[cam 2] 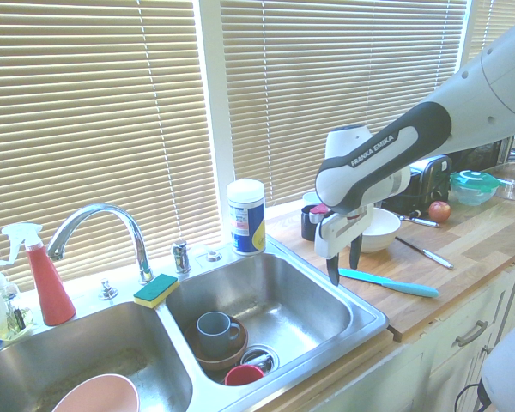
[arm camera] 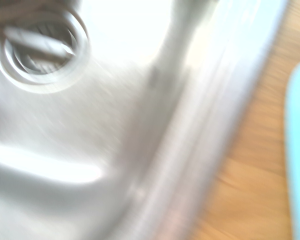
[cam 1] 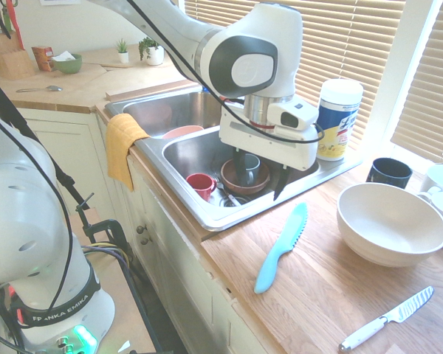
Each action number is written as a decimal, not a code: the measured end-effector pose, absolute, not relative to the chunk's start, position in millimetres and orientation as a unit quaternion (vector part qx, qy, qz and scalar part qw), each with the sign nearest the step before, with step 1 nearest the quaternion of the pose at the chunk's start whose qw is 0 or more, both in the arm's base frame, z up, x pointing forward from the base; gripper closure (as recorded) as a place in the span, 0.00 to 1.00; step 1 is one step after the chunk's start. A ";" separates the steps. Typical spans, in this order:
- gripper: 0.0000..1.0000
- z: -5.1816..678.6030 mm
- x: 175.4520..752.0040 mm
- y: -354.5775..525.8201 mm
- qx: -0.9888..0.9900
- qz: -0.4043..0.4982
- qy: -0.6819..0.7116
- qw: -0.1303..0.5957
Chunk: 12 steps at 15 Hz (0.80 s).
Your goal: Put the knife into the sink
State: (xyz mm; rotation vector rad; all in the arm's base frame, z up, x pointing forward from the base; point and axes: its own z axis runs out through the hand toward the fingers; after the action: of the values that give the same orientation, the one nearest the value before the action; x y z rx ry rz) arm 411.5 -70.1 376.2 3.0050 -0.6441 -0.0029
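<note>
jaws point(cam 1: 259, 181) wide and empty over the sink point(cam 1: 220, 223), turquoise knife point(cam 1: 283, 249) on the bench point(cam 1: 244, 324)
the knife lies just beyond the sink's edge, on the bowl's point(cam 1: 392, 224) side of the jaws; its long axis runs from the near bench edge toward the wipes tub point(cam 1: 337, 119), so the jaws probably need to move over the bench and close across its handle.

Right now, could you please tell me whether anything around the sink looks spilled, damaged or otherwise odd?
No spill or damage shows. The one slightly odd thing is the green-and-yellow sponge, which lies on the divider between the two basins with an end jutting over a basin. The turquoise knife lies flat on the counter.
</note>
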 end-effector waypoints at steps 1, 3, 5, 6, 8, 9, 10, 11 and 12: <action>0.00 375.5 405.9 -88.2 0.983 -0.003 -0.181 0.042; 0.00 371.4 395.1 -116.2 0.988 -0.010 -0.147 0.048; 0.00 362.1 383.0 -135.9 0.989 -0.020 -0.136 0.049; 0.00 357.5 378.3 -141.7 0.989 -0.021 -0.137 0.051; 0.00 348.3 373.4 -145.8 0.989 -0.018 -0.141 0.051; 0.00 344.6 372.8 -146.3 0.988 -0.017 -0.141 0.051; 0.00 341.0 373.2 -146.8 0.988 -0.018 -0.142 0.051; 0.00 336.9 373.8 -147.2 0.988 -0.018 -0.142 0.051; 0.00 333.0 374.2 -147.2 0.988 -0.020 -0.142 0.050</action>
State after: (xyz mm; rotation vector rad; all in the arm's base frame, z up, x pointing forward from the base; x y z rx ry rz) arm 374.2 -147.2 333.0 3.0092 -0.4337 -0.0612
